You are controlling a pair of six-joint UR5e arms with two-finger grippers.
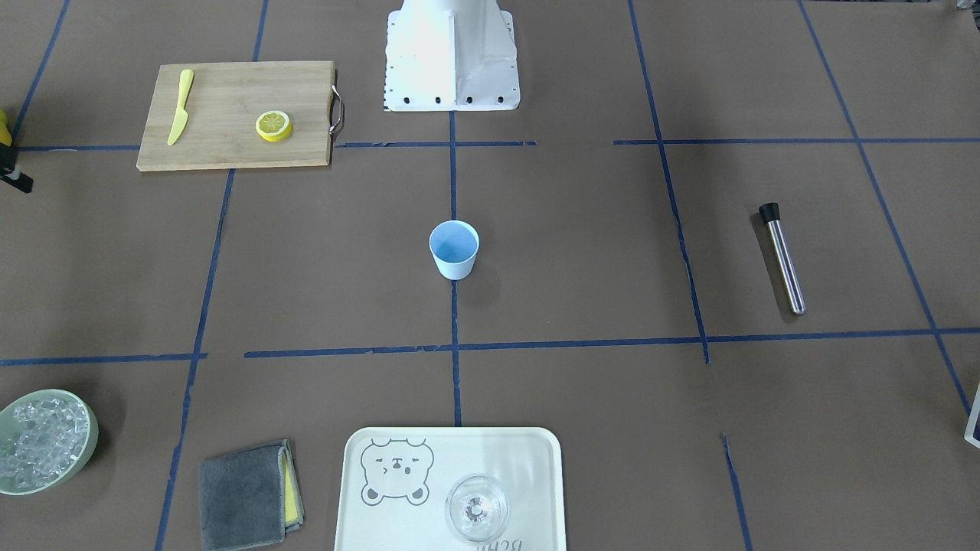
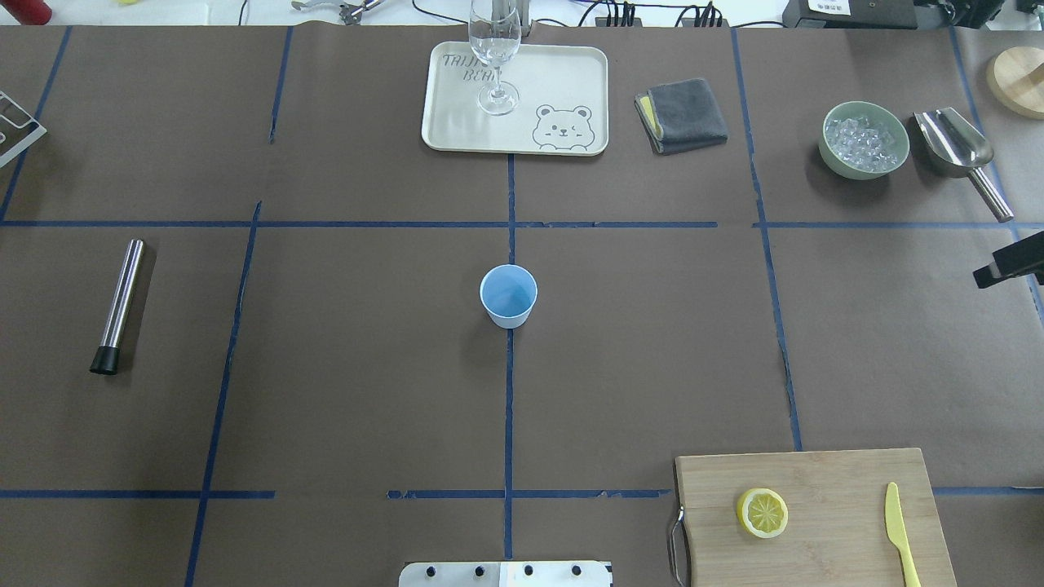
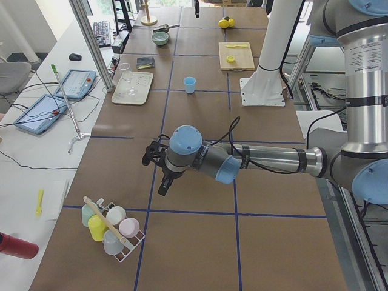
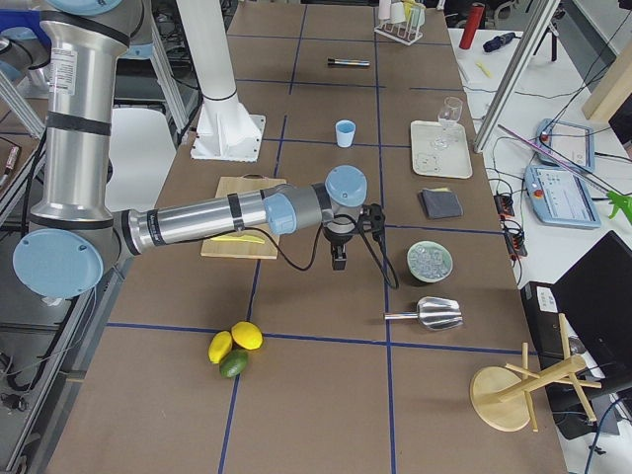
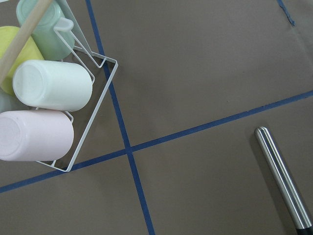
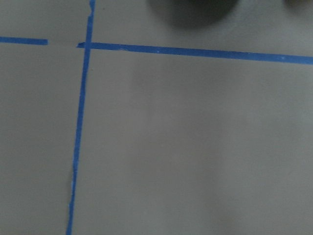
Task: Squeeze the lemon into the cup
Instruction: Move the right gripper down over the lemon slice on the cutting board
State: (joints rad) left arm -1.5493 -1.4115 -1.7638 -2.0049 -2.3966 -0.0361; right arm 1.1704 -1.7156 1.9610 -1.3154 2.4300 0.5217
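In the overhead view, the light-blue cup (image 2: 508, 295) stands upright in the middle of the bench (image 2: 367, 367), right on a blue tape line. Think of the cup as the middle of a clock. The lemon slice (image 2: 763, 512) is at about 4 o'clock, well away from the cup. It lies flat on a wooden cutting board (image 2: 824, 481) near the robot's right. A yellow plastic knife (image 2: 900, 530) lies on the same board, at 3 o'clock from the slice and not touching it.

At 12 o'clock from the cup is a pale tray (image 2: 563, 81) with a bear drawn on it. A clear wine glass (image 2: 495, 57) stands on the tray. A folded grey cloth (image 2: 683, 114) lies just beside the tray. At 2 o'clock is a green bowl of ice (image 2: 864, 139), with a shiny metal scoop (image 2: 958, 147) next to it. At 9 o'clock lies a metal rod (image 2: 118, 306) with a black end.

Nothing is touching the cup or the slice.

The left pincer (image 3: 163, 187) hangs over the bench at the robot's left end, near a wire rack of cups (image 3: 109, 227). Only the side view shows it, so I cannot tell if it is open or closed. The right pincer (image 4: 339, 261) hangs over the bench between the board and the ice bowl. I cannot tell if it is open or closed either.
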